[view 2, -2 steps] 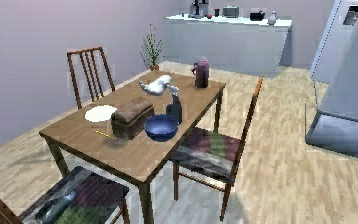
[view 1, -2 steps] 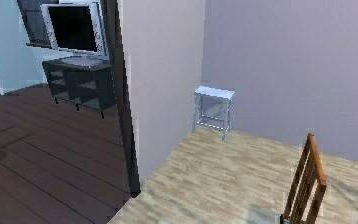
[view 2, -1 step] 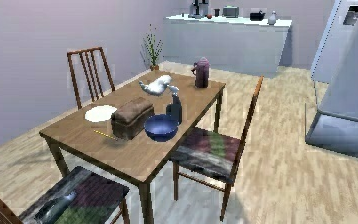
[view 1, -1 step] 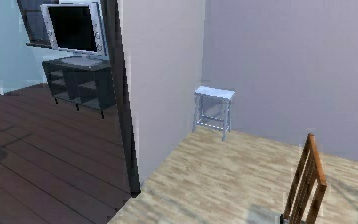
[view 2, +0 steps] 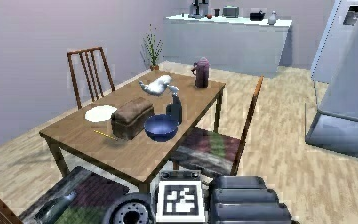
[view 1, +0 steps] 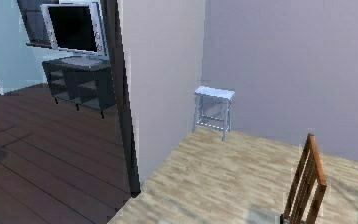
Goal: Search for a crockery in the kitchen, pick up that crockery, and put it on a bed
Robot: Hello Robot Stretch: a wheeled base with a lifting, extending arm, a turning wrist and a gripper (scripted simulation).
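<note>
Pincer [view 2: 128, 212] is seen by the wooden table [view 2: 99, 146], where perhaps a blue bowl [view 2: 161, 127] is set; whether anything is held cannot be told.

You have soft, even light here. Beyond the claw [view 2: 132, 210], the tabletop [view 2: 82, 130] is bright, with dark shadow beneath.

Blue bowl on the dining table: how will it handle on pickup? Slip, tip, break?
The blue bowl looks rigid and glossy, so its curved wall is probably slippery. It sits low and wide, so it likely slides rather than tips if pushed. Probably ceramic, so fragile; the dark bottle close behind it could topple.
</note>
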